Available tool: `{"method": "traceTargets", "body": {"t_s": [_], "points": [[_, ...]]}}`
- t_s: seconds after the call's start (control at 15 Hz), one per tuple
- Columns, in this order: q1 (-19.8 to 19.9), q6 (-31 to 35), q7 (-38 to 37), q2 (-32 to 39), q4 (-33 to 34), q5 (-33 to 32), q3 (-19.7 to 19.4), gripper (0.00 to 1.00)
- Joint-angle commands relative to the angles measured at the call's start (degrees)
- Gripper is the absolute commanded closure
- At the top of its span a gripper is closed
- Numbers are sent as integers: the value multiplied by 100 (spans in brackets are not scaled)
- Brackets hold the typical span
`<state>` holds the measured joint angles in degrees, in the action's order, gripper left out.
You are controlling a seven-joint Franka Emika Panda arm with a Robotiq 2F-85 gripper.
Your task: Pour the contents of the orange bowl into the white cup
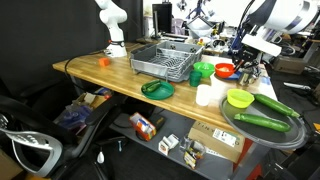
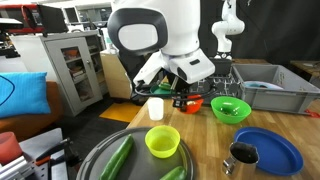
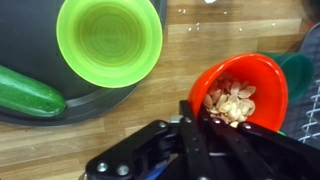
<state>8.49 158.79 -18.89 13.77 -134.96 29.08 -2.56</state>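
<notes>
An exterior view stands well back and high, the yellow-green bowl [image 1: 239, 98] toward its right; an exterior view sits close before the bowl [image 2: 163, 141], facing the robot arm [image 2: 165, 40] behind it. The wrist view looks straight down, near, the bowl [image 3: 109, 40] upper left. All three share it

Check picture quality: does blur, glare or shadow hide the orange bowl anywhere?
Wrist view: the orange bowl and its pale contents are sharp and evenly lit, while the hand gripping its rim is dark and soft. In both exterior views the bowl is small and low in detail.
</notes>
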Motion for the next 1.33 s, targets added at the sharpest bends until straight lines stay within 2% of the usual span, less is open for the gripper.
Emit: {"method": "traceTargets", "body": {"t_s": [0.0, 0.2, 0.33, 0.4, 0.87, 0.93, 1.27], "points": [[-182, -400, 183, -562, -369, -570, -95, 98], [-289, -821, 453, -872, -489, -814, -18, 98], [-349, -1163, 796, -941, -461, -730, 44, 98], [-396, -910, 442, -834, -415, -724, -9, 92], [-415, -1070, 664, -878, -425, -724, 4, 92], [-415, -1071, 665, -878, -425, -724, 4, 98], [-564, -991, -6, -898, -482, -1926, -64, 98]]}}
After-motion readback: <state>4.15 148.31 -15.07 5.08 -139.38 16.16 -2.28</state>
